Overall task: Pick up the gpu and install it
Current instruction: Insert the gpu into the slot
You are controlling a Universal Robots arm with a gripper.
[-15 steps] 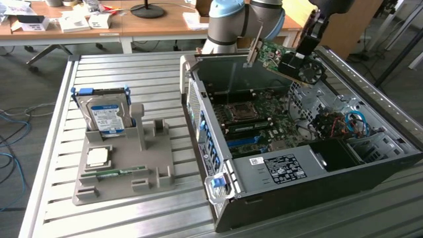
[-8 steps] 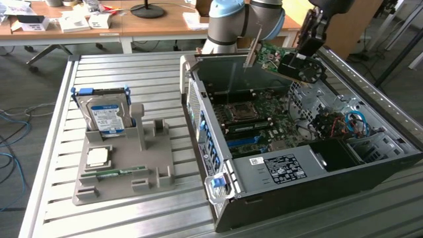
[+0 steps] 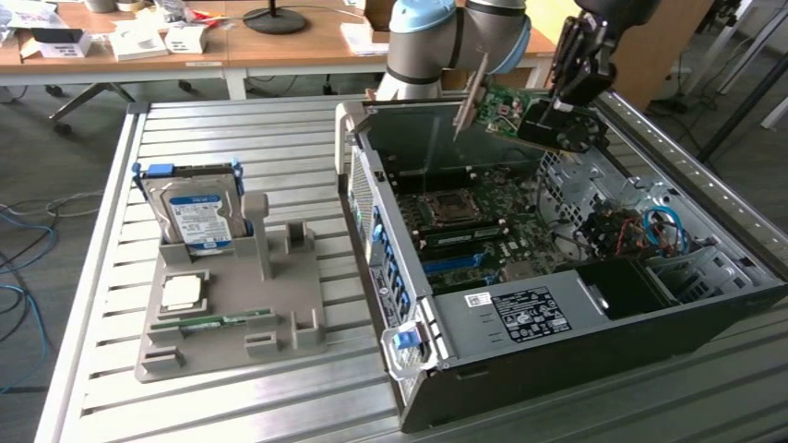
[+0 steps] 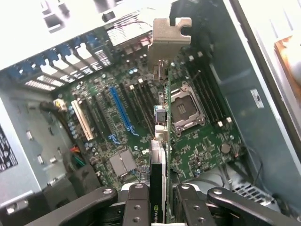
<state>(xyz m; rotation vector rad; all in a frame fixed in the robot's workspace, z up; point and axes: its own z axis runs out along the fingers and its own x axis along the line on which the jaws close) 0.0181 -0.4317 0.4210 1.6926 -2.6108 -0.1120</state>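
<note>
Got the gripper point(image 4: 162, 200) closed on the gpu point(image 3: 503, 106), hanging upper right in the exterior view above the open case point(image 3: 591, 369). Looks tilted, so could miss the blue slot point(image 4: 120, 110) or snag its bracket point(image 4: 169, 37) on the case wall

wooden desks point(image 3: 283, 51) behind a slatted metal table point(image 3: 246, 129)
grey floor point(image 3: 50, 157) with blue cables point(image 3: 17, 268) at the exterior view's left; white boxes point(image 3: 136, 41) and a black round base point(image 3: 273, 20) sit on the desks.
</note>
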